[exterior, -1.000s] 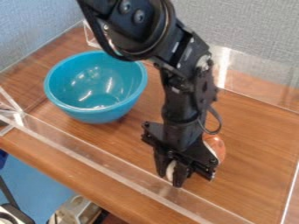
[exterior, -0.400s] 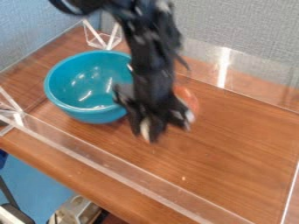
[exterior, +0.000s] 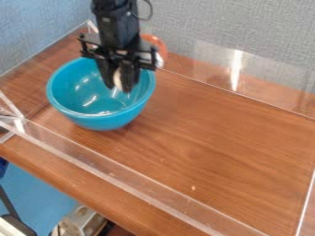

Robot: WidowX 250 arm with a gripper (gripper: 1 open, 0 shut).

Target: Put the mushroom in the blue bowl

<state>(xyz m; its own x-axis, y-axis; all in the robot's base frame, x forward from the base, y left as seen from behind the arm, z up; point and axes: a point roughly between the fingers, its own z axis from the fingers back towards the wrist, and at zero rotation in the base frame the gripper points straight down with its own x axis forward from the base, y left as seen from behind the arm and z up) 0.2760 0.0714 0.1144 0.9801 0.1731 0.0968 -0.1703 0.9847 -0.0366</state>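
Observation:
The blue bowl (exterior: 76, 100) stands at the back left of the wooden table. My black gripper (exterior: 121, 83) hangs straight down over the bowl's right half, fingertips just inside the rim. Its jaws are shut on a small pale piece of the mushroom (exterior: 120, 76). Only the mushroom's cream stem shows between the fingers. The mushroom's orange cap shows behind the gripper's upper right side.
A low clear plastic wall (exterior: 135, 171) runs along the table's front edge. Another clear panel (exterior: 246, 66) stands at the back right. The brown wooden tabletop (exterior: 215, 129) stretches to the right of the bowl.
The gripper has travelled from the front right of the table up and left, carrying the mushroom. It now hangs over the bowl; the bowl has stayed put.

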